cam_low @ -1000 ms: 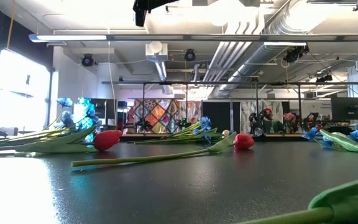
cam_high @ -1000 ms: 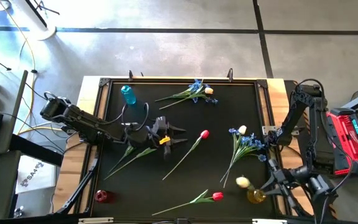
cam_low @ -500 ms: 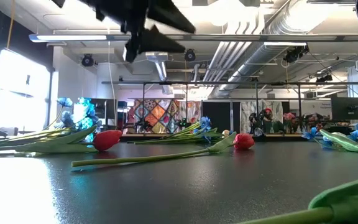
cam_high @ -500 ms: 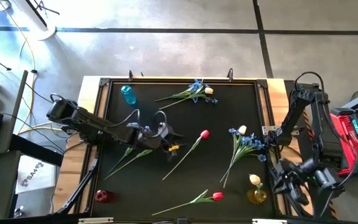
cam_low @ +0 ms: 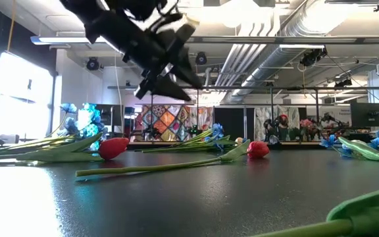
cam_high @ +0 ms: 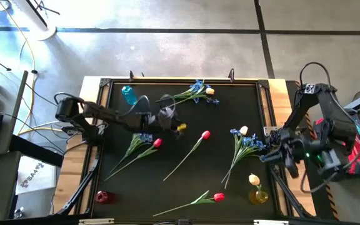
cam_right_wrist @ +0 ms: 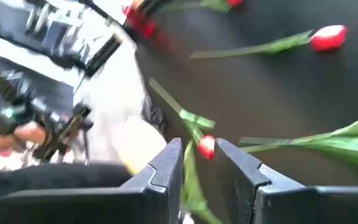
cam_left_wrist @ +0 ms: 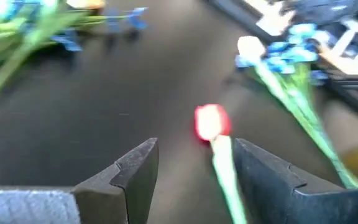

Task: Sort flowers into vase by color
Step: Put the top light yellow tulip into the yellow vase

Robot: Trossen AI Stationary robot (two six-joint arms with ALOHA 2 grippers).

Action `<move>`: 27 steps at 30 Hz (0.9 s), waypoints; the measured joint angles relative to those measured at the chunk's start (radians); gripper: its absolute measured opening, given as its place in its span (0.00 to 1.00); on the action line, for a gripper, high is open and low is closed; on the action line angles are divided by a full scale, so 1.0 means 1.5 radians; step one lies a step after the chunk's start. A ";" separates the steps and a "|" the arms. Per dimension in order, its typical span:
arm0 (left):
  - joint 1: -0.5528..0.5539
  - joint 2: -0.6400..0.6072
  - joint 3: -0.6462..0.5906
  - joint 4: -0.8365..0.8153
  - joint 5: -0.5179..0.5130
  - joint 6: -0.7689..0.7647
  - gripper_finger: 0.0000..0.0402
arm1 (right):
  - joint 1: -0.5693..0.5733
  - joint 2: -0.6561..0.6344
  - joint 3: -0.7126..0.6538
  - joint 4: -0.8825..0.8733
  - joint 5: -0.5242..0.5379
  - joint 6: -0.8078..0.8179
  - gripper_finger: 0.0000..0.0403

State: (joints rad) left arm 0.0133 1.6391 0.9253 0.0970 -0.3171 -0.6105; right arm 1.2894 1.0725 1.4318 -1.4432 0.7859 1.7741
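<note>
Black matting covers the table [cam_high: 186, 134], framed in pale wood, with artificial flowers scattered over it. Taking the small yellow glass vase [cam_high: 258, 197] at the near right corner as landmark: one pale yellow tulip [cam_high: 254, 180] stands in it, a long-stemmed red tulip [cam_high: 217, 197] lies just to its left, and a bunch of blue sprays with a pale tulip [cam_high: 245, 142] lies beyond it toward the far edge. Another red tulip [cam_high: 205, 134] lies farther left near the table's middle, and a red tulip with blue sprays [cam_high: 147, 142] farther left again. A teal vase [cam_high: 129, 95] and a red vase [cam_high: 103, 197] stand well apart from it on the left side.

The left gripper [cam_high: 179, 127] hangs above the mat, jaws apart and empty; its wrist view looks down on the middle red tulip [cam_left_wrist: 211, 121] between its fingers. The right gripper [cam_high: 269, 154] hovers at the right edge beyond the yellow vase, jaws slightly parted, seemingly holding nothing.

I judge that a yellow tulip is placed and the left arm is moving off toward the far edge. Next it should carry a yellow tulip to the teal vase.
</note>
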 joint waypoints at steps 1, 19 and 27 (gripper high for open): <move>0.022 -0.003 0.000 -0.011 0.009 0.013 0.49 | -0.018 0.000 0.007 -0.017 -0.001 0.000 0.20; 0.334 0.089 0.000 -0.061 0.250 0.302 0.49 | -0.318 0.004 0.015 -0.047 -0.127 -0.030 0.20; 0.341 0.156 0.027 -0.060 0.263 0.357 0.49 | -0.405 0.004 0.015 -0.052 -0.185 -0.081 0.20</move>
State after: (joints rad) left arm 0.5248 1.8725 0.9657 0.0071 0.0780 -0.0748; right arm 0.6815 1.0782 1.4544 -1.5211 0.5077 1.6519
